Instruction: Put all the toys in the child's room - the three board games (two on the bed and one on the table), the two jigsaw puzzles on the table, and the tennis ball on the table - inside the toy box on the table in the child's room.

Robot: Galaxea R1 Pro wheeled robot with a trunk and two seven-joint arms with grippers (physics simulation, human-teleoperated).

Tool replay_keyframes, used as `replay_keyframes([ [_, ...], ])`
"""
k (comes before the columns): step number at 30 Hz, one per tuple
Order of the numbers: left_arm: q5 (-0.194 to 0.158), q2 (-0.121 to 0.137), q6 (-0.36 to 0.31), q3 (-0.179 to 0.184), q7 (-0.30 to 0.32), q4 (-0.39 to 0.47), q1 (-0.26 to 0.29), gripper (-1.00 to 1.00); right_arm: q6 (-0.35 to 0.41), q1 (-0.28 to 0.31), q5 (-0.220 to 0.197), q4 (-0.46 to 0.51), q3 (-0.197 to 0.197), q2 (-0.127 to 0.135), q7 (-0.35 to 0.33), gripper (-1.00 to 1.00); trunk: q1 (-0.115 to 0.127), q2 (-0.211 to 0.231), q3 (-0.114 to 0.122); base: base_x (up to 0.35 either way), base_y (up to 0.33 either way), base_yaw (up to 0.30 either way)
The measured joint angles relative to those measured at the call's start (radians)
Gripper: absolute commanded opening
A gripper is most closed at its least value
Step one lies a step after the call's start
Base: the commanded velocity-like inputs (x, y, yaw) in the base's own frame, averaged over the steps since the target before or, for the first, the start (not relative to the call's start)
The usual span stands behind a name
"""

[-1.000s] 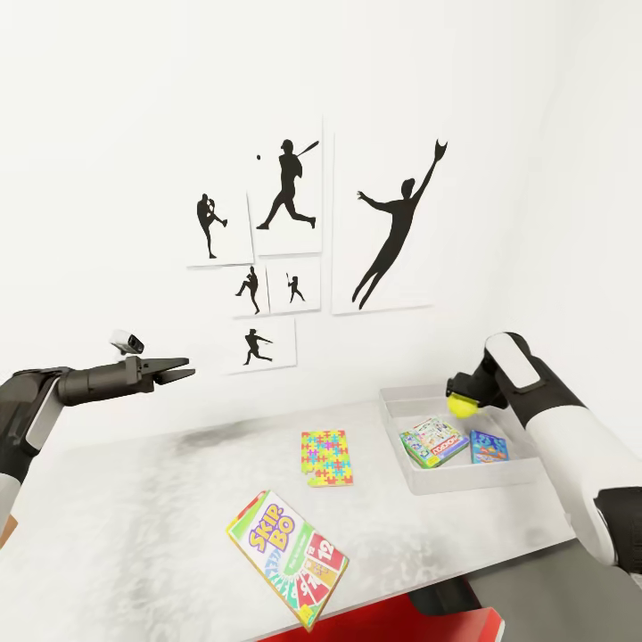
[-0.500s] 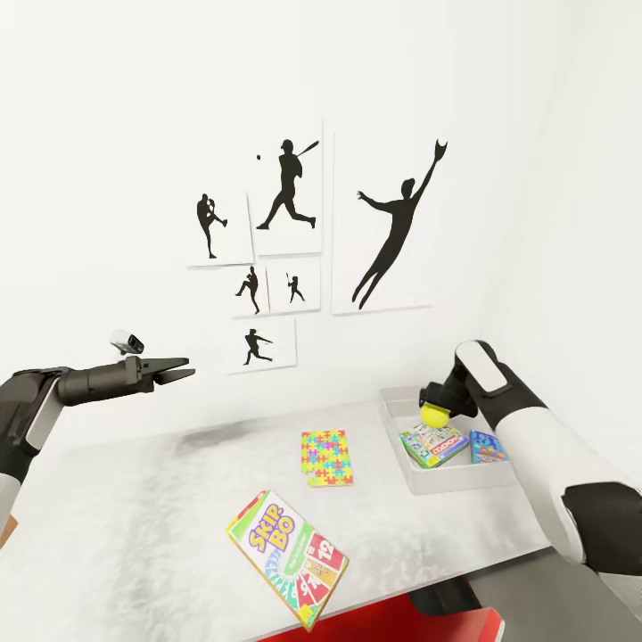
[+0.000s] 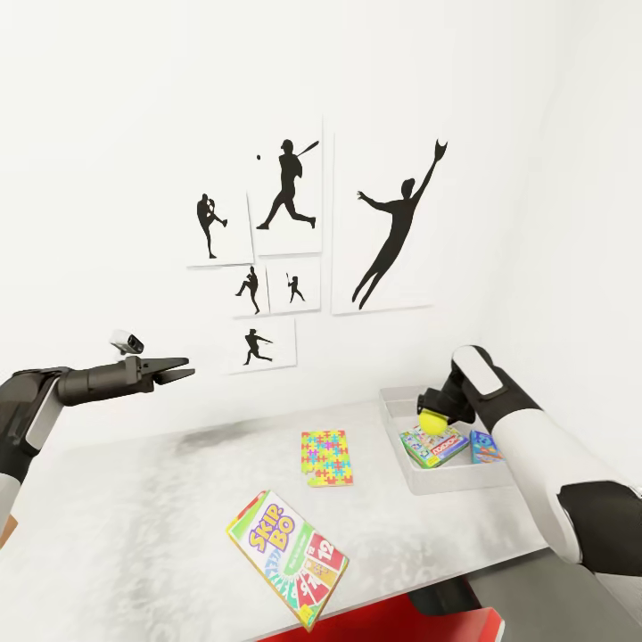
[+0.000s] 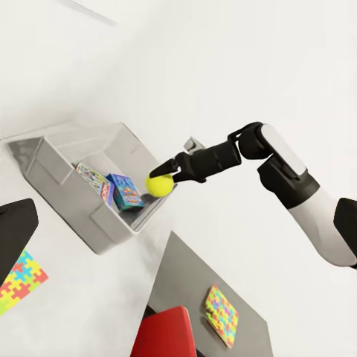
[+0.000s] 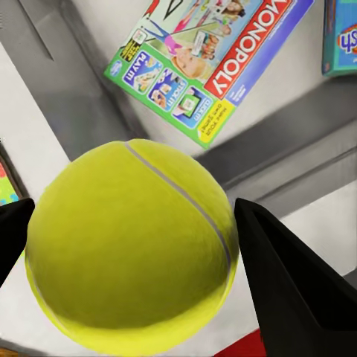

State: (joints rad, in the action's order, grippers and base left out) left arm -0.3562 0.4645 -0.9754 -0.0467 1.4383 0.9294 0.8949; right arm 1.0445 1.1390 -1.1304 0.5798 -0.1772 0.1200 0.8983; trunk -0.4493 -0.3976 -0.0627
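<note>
My right gripper (image 3: 434, 417) is shut on the yellow-green tennis ball (image 3: 434, 419) (image 5: 134, 245), held just above the left part of the pale grey toy box (image 3: 397, 443) (image 4: 67, 175). Inside the box lie a green-edged Monopoly board game (image 3: 434, 444) (image 5: 216, 67) and a smaller blue one (image 3: 487, 446) (image 4: 125, 192). A jigsaw puzzle (image 3: 326, 456) lies flat on the table (image 3: 134, 517) left of the box. The SKIP-BO board game (image 3: 287, 557) rests at the table's front edge. My left gripper (image 3: 183, 367) hovers open and empty high over the table's left end.
The white wall with black sport prints (image 3: 285, 241) stands right behind the table. A second jigsaw puzzle (image 4: 222, 316) lies on a lower dark grey surface (image 4: 186, 275) beyond the table's end. Something red (image 3: 392, 624) sits below the front edge.
My right arm has carried the tennis ball leftward, from above the box's middle to above its left part. The left arm has stayed still.
</note>
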Motion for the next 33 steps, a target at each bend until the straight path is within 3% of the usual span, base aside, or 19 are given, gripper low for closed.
replay_keyframes([
  [5,-0.002,0.005,-0.008,-0.003,0.001,0.006,0.0,1.0,0.0,0.0,0.002,0.001,0.0,-0.007,-0.003,-1.0,0.0,0.0,0.0,0.0,0.0,0.0],
  [11,-0.006,0.033,-0.046,-0.004,0.004,0.046,0.001,1.0,0.0,0.0,0.002,0.002,0.0,-0.01,-0.004,-1.0,0.0,0.0,-0.004,0.0,0.0,0.0],
  [19,-0.007,0.065,-0.061,-0.009,0.094,0.121,0.003,1.0,0.0,0.0,0.0,0.0,0.002,-0.012,-0.005,-1.0,0.0,0.0,-0.016,0.0,0.0,0.0],
  [33,-0.006,0.073,-0.061,-0.01,0.111,0.129,0.003,1.0,0.0,0.0,-0.001,-0.006,0.003,-0.011,-0.001,-1.0,0.0,0.0,-0.039,0.0,0.0,0.0],
])
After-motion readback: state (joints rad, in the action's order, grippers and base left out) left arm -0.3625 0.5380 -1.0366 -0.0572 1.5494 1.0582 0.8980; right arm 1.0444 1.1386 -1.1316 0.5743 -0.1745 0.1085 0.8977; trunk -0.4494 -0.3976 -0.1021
